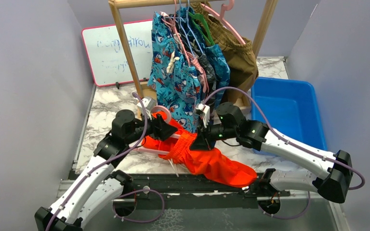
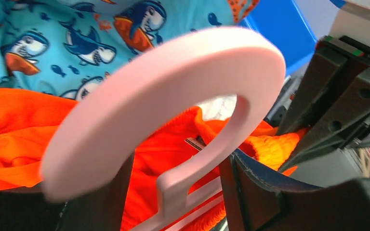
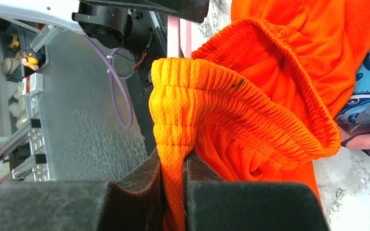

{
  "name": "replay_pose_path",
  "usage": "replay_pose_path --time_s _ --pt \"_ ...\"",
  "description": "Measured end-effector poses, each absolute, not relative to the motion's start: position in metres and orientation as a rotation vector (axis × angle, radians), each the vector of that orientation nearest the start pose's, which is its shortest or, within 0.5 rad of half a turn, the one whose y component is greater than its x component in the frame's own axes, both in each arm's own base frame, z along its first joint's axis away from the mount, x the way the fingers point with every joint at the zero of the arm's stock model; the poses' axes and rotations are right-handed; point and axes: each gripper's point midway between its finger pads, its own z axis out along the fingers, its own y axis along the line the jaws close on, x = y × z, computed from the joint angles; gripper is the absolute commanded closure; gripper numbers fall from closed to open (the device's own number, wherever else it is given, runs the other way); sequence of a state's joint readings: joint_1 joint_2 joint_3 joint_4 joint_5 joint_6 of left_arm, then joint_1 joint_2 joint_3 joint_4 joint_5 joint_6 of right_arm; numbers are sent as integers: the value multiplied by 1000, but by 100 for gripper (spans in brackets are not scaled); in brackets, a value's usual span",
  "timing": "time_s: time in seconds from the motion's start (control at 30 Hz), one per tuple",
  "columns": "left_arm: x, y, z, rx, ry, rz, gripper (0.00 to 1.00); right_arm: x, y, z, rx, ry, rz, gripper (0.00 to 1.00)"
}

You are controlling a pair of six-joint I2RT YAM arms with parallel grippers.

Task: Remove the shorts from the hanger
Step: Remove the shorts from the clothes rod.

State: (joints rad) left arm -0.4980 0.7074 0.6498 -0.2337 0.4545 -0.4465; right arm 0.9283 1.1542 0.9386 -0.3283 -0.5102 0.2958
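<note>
The table (image 1: 111, 103) is carrying everything. The rack (image 1: 126, 53) is standing at 12 o'clock, with the shark-print shorts (image 1: 173, 72) and other pairs hanging from it. The bin (image 1: 289, 103) is sitting at 3 o'clock.

The orange shorts (image 1: 212, 161) are lying at the table's centre and spilling toward the 6 o'clock edge. Their waistband is bunching between the two arms. The pink hanger (image 2: 173, 82) is lying in them, with its hook poking out toward 10 o'clock and its bar partly hidden under fabric.

The left gripper (image 2: 178, 202) is straddling the hanger's neck just below the hook. Its fingers (image 2: 250, 192) are standing apart, with a gap showing on each side, so it is not yet gripping. The right gripper (image 3: 173, 192) is pinching a fold of the orange waistband, its pads pressing tight on the fabric.

By my reading, the separating step is being set up: one arm is closing on the hanger while the other is holding the shorts. Next, the left fingers need to clamp firmly on the neck. The right arm can then pull the waistband toward 4 o'clock, away from the hook. The elastic is likely to snag on the hanger's end unless the pull is running along the bar.
</note>
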Motion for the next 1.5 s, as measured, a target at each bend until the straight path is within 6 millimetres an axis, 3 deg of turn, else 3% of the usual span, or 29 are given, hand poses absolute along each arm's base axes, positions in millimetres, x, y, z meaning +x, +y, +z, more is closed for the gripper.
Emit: replay_pose_path --time_s 0.23,0.5,0.57,0.7,0.83,0.93,1.07,1.17,1.33,1.5 --pt "207 -194 230 283 1920 -930 47 127 326 217 -993 2074 1208 99" --pt "205 -191 234 273 1905 -895 92 131 327 217 -968 2084 1189 96" --pt "205 -191 234 283 1903 -887 100 132 329 218 -969 2085 1188 85" --pt "210 -189 233 290 1911 -859 100 136 330 222 -959 2096 1167 66" --pt "215 -174 225 257 1934 -765 100 144 330 237 -934 2077 1134 61" --pt "216 -164 225 242 1924 -704 100 148 326 239 -912 2083 1098 73" --pt "217 -151 224 225 1919 -631 100 146 315 227 -904 2123 1056 97" --pt "214 -149 222 239 1923 -614 100 143 307 220 -889 2131 1042 99" --pt "213 -144 229 206 1898 -604 100 157 295 231 -763 2100 951 99" --pt "216 -101 241 31 1828 -438 100 182 241 235 -484 2127 672 99"
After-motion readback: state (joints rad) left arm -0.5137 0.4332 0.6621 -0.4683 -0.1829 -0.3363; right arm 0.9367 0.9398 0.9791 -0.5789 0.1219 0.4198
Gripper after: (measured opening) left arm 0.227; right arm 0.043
